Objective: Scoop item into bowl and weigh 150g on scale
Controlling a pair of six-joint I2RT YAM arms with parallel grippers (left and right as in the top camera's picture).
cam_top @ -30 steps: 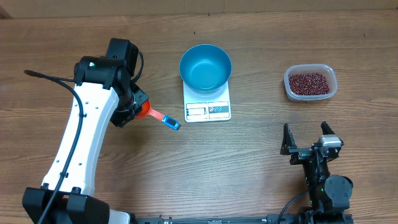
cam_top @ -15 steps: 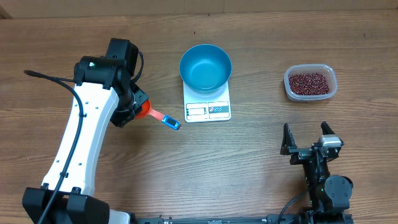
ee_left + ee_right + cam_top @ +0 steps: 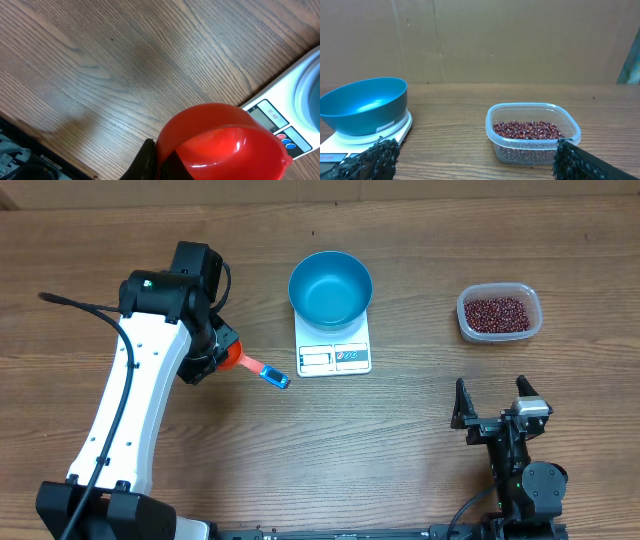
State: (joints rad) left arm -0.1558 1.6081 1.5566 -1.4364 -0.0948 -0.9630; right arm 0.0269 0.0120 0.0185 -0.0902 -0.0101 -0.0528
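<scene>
The left pincer [image 3: 222, 356] grips the red scoop [image 3: 250, 366], maybe empty, to fetch the beans [image 3: 497, 312] at the far right. The bowl [image 3: 330, 288] sits on the scale [image 3: 334, 358] for weighing. The right pincer [image 3: 492, 395] rests wide open.

Evenly lit from above; soft shadows on the surface [image 3: 400, 430]. Glare streak on the red scoop [image 3: 220, 145] at the left jaws, slightly blurred. Sharp beyond the right jaws.
</scene>
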